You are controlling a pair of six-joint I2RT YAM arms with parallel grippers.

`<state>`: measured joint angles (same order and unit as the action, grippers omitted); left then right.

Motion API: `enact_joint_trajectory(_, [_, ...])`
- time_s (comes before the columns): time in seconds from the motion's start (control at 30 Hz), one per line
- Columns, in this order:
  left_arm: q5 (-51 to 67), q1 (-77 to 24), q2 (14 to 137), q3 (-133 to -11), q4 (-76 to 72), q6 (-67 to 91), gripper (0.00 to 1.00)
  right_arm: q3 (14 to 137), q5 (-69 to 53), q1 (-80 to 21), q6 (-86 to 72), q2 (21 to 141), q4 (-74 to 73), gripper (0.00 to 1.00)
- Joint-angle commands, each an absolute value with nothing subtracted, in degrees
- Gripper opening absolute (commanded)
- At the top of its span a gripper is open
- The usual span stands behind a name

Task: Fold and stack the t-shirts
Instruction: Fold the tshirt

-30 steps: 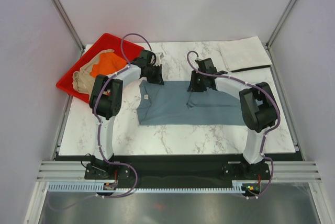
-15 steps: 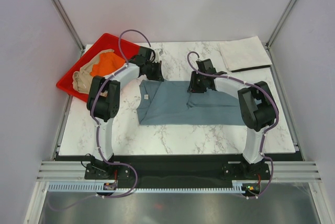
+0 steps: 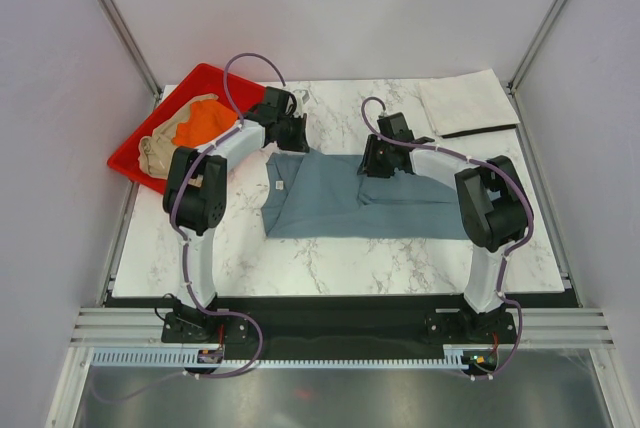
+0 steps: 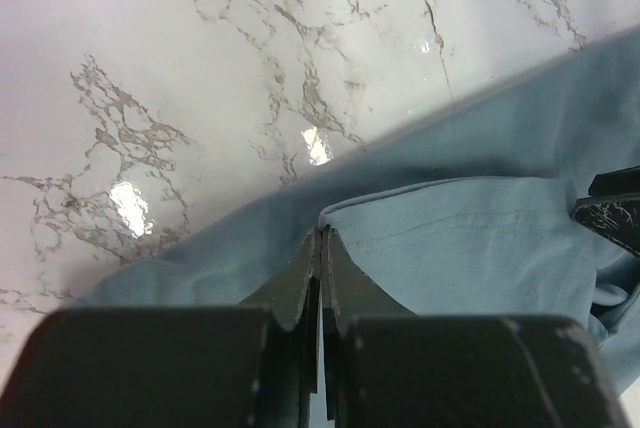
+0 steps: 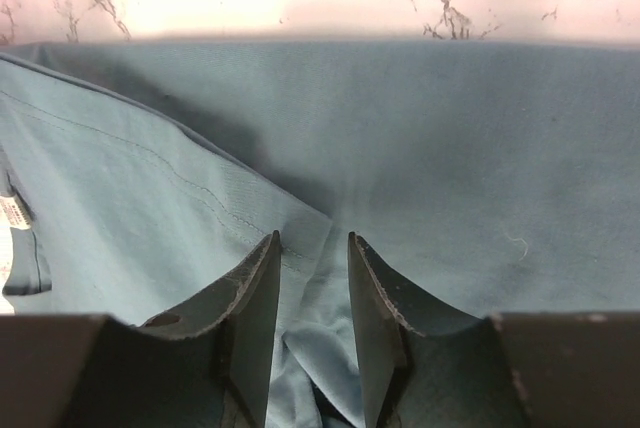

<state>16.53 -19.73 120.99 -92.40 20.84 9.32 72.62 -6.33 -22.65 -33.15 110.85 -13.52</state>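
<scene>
The slate blue-grey t-shirt point(image 3: 335, 203) lies partly folded in the middle of the marble table point(image 3: 330, 258). My left gripper point(image 3: 292, 142) is at the shirt's far edge, a little right of its far left corner. In the left wrist view it point(image 4: 320, 235) is shut on a hemmed edge of the shirt point(image 4: 470, 238). My right gripper point(image 3: 373, 165) is low over the shirt's far edge near the middle. In the right wrist view it point(image 5: 313, 239) is open, and a stitched fold of the shirt point(image 5: 180, 208) lies loose between the fingers. The orange t-shirt point(image 3: 203, 122) and the tan-beige t-shirt point(image 3: 158, 151) sit crumpled in the tray. The off-white t-shirt point(image 3: 465, 102) lies folded at the back right.
The red plastic tray point(image 3: 208, 76) sits at the table's back left corner, close beside my left arm. A dark strip point(image 3: 480, 131) lies along the near edge of the off-white shirt. Frame posts stand at both back corners.
My right gripper's jaws have spread apart over the fold. My left gripper has drawn the shirt's hemmed edge a little up and toward the back.
</scene>
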Motion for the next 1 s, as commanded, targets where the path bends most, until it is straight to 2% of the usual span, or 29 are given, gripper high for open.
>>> enact_joint_trajectory(0.0, [13.5, -19.9, 118.7, -92.0, 19.3, 7.9, 0.02, 72.4, -7.2, -22.6, -34.3, 110.7, -10.7, 0.41])
enact_joint_trajectory(0.27, [10.3, -19.8, 117.4, -90.9, 19.3, 6.6, 0.02, 71.8, -8.0, -22.8, -35.0, 110.3, -9.3, 0.43])
enact_joint_trajectory(0.77, [8.4, -19.7, 117.7, -88.8, 19.4, 6.2, 0.02, 70.1, -5.4, -24.0, -38.9, 111.2, -7.4, 0.36])
enact_joint_trajectory(0.97, [8.7, -19.7, 118.1, -88.9, 19.3, 6.3, 0.02, 70.7, -4.9, -24.0, -39.1, 112.6, -7.2, 0.30])
